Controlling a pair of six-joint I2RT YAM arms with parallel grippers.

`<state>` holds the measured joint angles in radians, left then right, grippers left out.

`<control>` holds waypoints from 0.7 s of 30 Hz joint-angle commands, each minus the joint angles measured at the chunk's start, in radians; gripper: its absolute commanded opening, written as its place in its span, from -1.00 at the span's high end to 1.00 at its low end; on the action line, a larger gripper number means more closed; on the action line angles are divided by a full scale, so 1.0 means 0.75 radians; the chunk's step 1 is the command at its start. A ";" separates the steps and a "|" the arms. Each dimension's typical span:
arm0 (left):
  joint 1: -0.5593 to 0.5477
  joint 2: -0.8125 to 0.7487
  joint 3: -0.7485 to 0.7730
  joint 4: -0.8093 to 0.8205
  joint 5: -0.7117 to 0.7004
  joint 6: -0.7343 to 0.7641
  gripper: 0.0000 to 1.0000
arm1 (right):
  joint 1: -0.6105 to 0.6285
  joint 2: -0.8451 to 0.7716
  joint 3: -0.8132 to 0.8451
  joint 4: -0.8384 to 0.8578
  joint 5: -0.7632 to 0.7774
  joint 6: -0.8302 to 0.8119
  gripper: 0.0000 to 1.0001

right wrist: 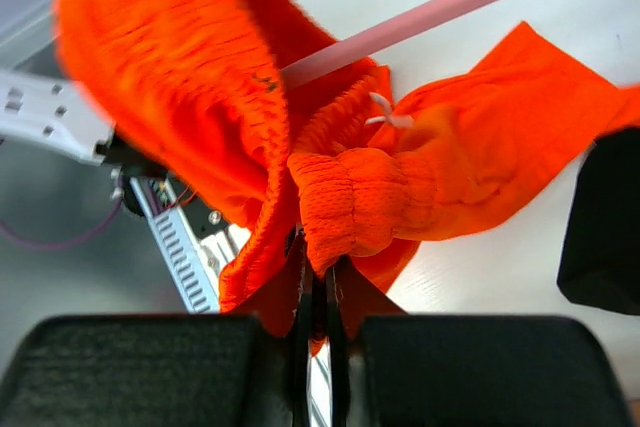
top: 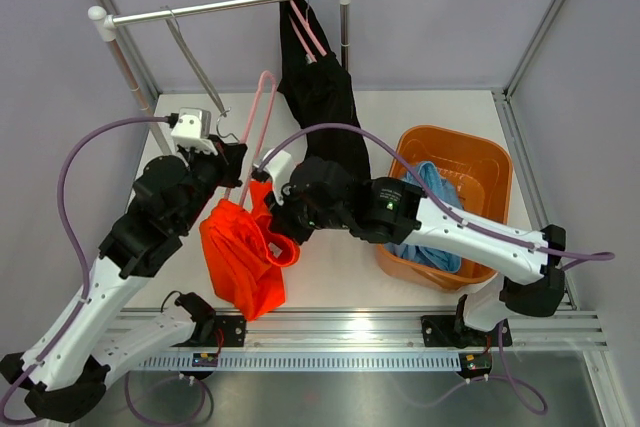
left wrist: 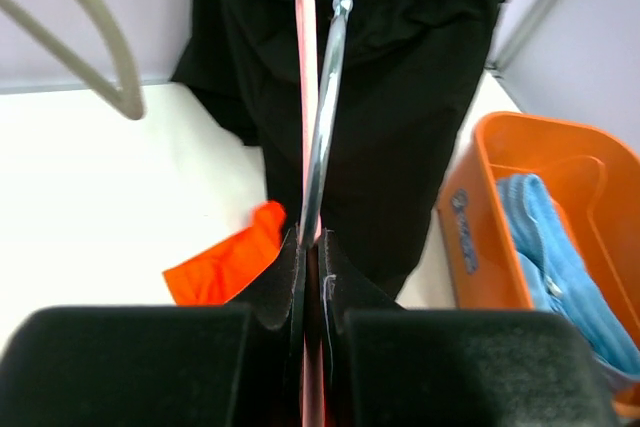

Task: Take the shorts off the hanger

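Observation:
The orange shorts (top: pixel 240 257) hang from a pink hanger (top: pixel 262 117) held above the table. My left gripper (top: pixel 232 162) is shut on that hanger's neck; in the left wrist view its metal hook (left wrist: pixel 325 117) rises from the closed gripper (left wrist: pixel 312 247). My right gripper (top: pixel 275 217) is shut on the orange shorts' waistband (right wrist: pixel 350 207), the gripper (right wrist: pixel 318 267) just below the hanger's pink bar (right wrist: pixel 440 12). The black shorts (top: pixel 320 87) hang on a second pink hanger on the rail. The light blue shorts (top: pixel 430 197) lie in the orange basket (top: pixel 490 162).
A metal rack rail (top: pixel 220 7) spans the back, with an empty grey hanger (top: pixel 195 57) on its left part. The basket stands at the right of the table. The arms' base rail (top: pixel 340 332) runs along the near edge.

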<state>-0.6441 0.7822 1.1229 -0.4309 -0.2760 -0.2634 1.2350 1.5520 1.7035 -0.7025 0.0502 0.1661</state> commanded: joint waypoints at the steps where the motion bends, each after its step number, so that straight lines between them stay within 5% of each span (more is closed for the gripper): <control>1: -0.004 0.041 0.053 0.167 -0.153 -0.019 1.00 | 0.096 -0.061 0.099 -0.059 -0.118 -0.164 1.00; 8: -0.004 0.168 0.123 0.210 -0.180 -0.050 1.00 | 0.170 -0.061 0.138 -0.119 -0.057 -0.207 0.99; 16: -0.004 0.170 0.170 0.123 -0.341 -0.011 0.99 | 0.170 -0.147 0.330 -0.207 0.480 -0.322 0.96; 21: -0.004 0.162 0.204 0.118 -0.397 -0.003 0.99 | 0.170 -0.216 0.387 -0.178 0.582 -0.354 1.00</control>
<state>-0.6445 0.9257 1.2091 -0.4088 -0.4973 -0.2684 1.3613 1.4635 1.9232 -0.8696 0.3607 -0.0467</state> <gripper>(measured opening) 0.032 0.075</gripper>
